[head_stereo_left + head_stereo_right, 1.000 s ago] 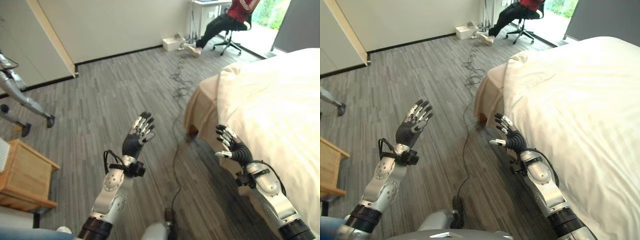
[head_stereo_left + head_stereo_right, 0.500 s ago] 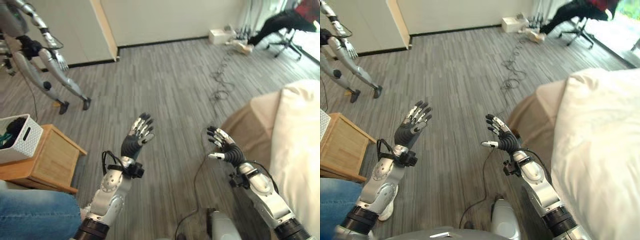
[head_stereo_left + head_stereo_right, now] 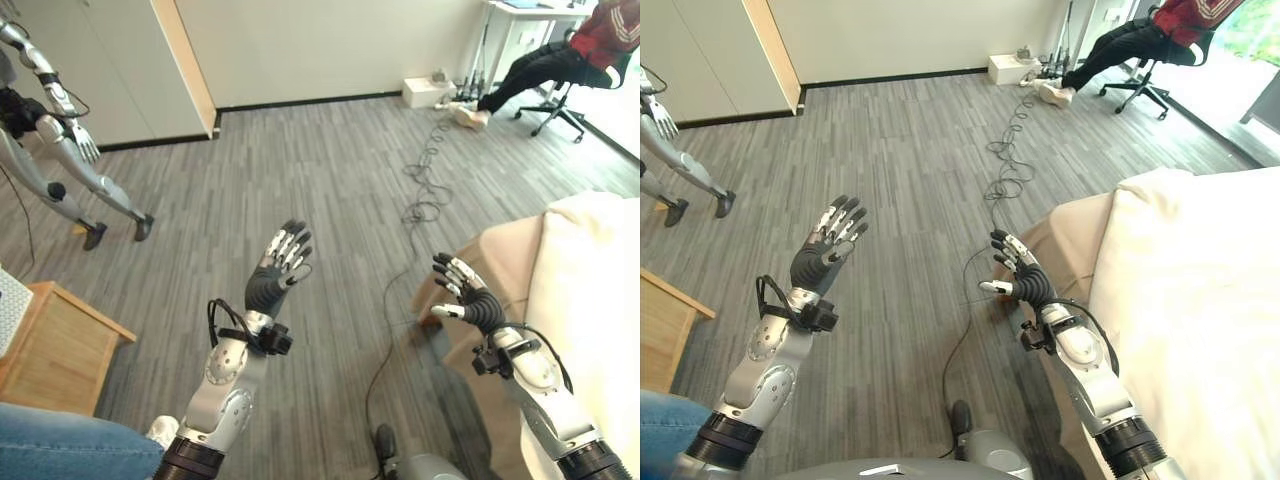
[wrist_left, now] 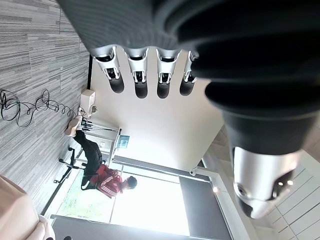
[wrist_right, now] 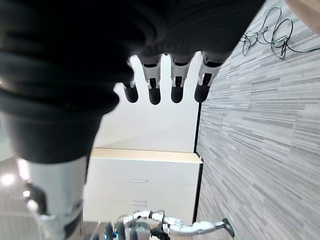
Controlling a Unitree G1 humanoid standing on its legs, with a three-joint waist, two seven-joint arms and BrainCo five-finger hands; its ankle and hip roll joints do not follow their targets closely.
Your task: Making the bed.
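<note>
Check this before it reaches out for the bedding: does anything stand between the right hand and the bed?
Nothing visible does. The right hand hangs open just off the bed corner, the draped bedding beneath it.

Both arms reach forward and are raised, forearms angled up and wrists lifted. The left hand (image 3: 277, 275) is held on the left, fingers straight and spread, pointing up and away, holding nothing. The right hand (image 3: 463, 295) is held on the right at about the same height, fingers straight and fanned, thumb stretched sideways, also empty.
</note>
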